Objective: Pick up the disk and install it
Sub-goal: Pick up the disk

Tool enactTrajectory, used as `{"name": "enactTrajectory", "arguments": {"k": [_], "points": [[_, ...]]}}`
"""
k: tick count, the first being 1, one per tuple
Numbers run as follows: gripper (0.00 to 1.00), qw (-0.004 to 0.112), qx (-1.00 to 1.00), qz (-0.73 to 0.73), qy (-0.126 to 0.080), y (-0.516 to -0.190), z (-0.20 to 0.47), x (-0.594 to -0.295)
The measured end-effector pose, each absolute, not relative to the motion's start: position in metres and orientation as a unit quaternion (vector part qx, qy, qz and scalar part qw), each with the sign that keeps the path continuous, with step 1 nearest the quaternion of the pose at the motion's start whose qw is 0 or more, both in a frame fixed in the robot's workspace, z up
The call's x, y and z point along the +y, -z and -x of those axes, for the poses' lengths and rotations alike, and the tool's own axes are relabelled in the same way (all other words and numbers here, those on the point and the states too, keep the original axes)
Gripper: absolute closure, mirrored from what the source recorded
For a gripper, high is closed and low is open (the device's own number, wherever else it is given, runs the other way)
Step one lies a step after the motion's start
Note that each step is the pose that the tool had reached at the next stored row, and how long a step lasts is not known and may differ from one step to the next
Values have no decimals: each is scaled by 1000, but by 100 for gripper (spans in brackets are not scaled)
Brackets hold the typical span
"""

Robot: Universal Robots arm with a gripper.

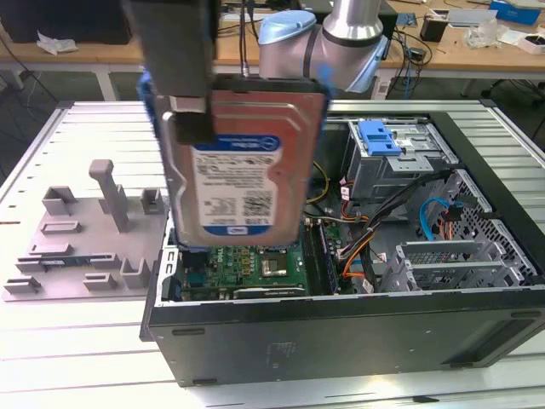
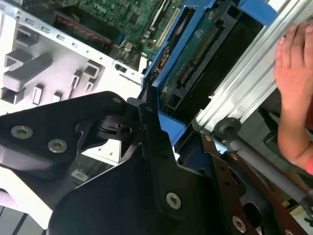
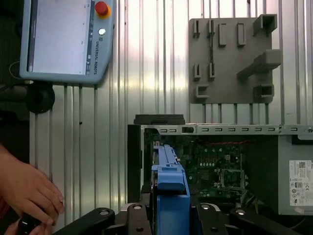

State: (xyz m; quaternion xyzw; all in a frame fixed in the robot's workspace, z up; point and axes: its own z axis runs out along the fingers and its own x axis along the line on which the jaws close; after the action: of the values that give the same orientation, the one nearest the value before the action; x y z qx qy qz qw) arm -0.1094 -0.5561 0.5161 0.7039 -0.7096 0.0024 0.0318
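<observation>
Gripper (image 1: 194, 119): clamped on the disk (image 1: 243, 162). I see one dark finger across the label face near the disk's upper edge; the opposing finger is behind the disk, hidden in the exterior view. In the first wrist view the black gripper body flanks the disk (image 3: 168, 193) on both sides, and the disk appears edge-on with the blue carrier toward the camera.

Disk position: lifted clear above the computer case (image 1: 341, 341), over the motherboard (image 1: 255, 260) end, not touching the case.

Disk orientation: long axis close to vertical, slightly tilted. The white-and-blue label faces the exterior camera, and the blue carrier frames both long sides. The second wrist view shows the opposite face (image 2: 193, 56), a green circuit board.

Counts:
- 1 disk, 1 gripper
- 1 computer case, side open
- 1 drive cage (image 1: 400, 162) inside the case, toward the exterior view's right, with 1 blue latch (image 1: 379, 136) on top
- 1 grey power supply (image 3: 296, 176) inside the case
- 1 grey fixture plate (image 1: 85, 239) just beside the case on the exterior view's left, lying on the slatted table (image 1: 68, 358)
- 1 teach pendant (image 3: 66, 39), well apart from the case
- 1 person's hand (image 3: 27, 193) in the first wrist view, apart from the case, fingers over a small dark object I cannot identify
- 1 person's hand (image 2: 293, 83) in the second wrist view, resting on a ribbed aluminium surface
</observation>
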Motion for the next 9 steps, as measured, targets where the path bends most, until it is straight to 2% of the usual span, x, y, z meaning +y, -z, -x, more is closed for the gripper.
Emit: {"name": "enactTrajectory", "arguments": {"k": [9], "points": [[64, 32, -710, -704, -2, -516, 90, -565]]}}
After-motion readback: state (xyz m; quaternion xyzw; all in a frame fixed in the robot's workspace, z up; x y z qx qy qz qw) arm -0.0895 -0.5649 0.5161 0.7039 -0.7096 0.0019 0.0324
